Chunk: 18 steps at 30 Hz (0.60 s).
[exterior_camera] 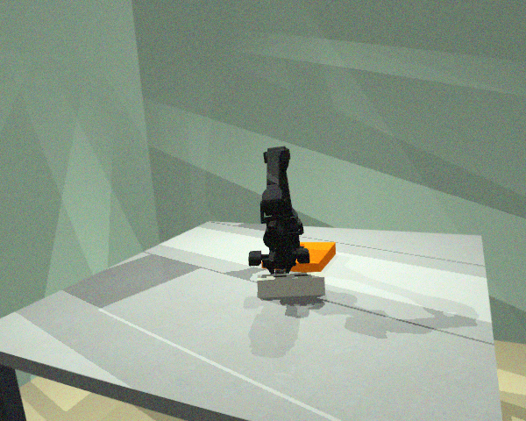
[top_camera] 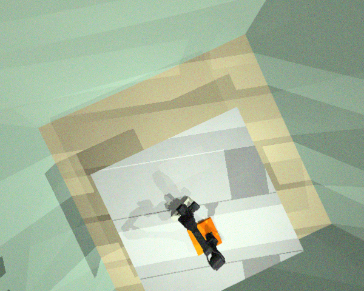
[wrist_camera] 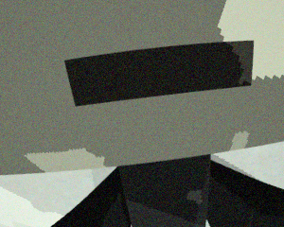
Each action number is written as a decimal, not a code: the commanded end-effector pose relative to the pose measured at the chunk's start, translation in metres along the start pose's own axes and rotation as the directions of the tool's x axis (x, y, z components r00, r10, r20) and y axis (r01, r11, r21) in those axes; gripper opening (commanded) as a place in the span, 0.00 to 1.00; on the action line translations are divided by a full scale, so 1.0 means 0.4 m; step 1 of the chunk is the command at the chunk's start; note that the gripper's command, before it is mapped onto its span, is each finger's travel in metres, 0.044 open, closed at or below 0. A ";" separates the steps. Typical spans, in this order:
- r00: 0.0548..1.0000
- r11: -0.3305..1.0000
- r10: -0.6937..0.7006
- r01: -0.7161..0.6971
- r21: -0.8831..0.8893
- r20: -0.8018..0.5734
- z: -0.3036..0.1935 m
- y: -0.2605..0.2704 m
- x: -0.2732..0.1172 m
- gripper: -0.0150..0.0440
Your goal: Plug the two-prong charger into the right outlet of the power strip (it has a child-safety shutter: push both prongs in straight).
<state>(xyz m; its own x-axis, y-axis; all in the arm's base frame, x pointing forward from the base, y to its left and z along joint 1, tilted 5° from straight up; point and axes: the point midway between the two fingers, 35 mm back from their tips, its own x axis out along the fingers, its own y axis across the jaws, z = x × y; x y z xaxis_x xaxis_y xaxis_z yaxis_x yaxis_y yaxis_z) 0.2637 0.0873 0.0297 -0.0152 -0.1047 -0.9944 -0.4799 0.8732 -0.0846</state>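
Observation:
The power strip (top_camera: 185, 200) (exterior_camera: 290, 288) (wrist_camera: 147, 125) lies on the table as a long grey block. Its face fills most of the wrist view, with a long dark rectangle (wrist_camera: 156, 73) across it. The black charger (wrist_camera: 165, 194) is at the bottom middle of the wrist view, its front edge meeting the strip's near edge. My gripper (top_camera: 184, 209) (exterior_camera: 281, 270) (wrist_camera: 159, 165) is shut on the charger, with a dark finger on each side, low at the strip. The prongs and the outlet slots are hidden, so whether the prongs are in any slot cannot be told.
An orange tray (top_camera: 213, 230) (exterior_camera: 322, 253) lies beneath and beside the arm, behind the strip in the exterior view. The light grey table (top_camera: 254, 219) (exterior_camera: 186, 362) carries everything. Patterned light and the arm's shadows cross its top.

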 end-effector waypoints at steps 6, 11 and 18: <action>0.999 1.000 0.001 -0.001 0.005 0.032 0.036 -0.001 -0.005 0.25; 0.999 1.000 0.001 -0.001 0.005 0.032 0.041 -0.001 -0.005 0.25; 0.999 1.000 0.001 -0.001 0.005 0.032 0.042 -0.001 -0.004 0.25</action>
<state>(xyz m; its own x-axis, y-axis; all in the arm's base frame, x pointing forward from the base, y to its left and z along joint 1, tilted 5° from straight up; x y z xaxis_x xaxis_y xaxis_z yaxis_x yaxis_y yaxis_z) 0.2682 0.0898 0.0295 -0.0181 -0.1062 -0.9942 -0.4781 0.8742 -0.0847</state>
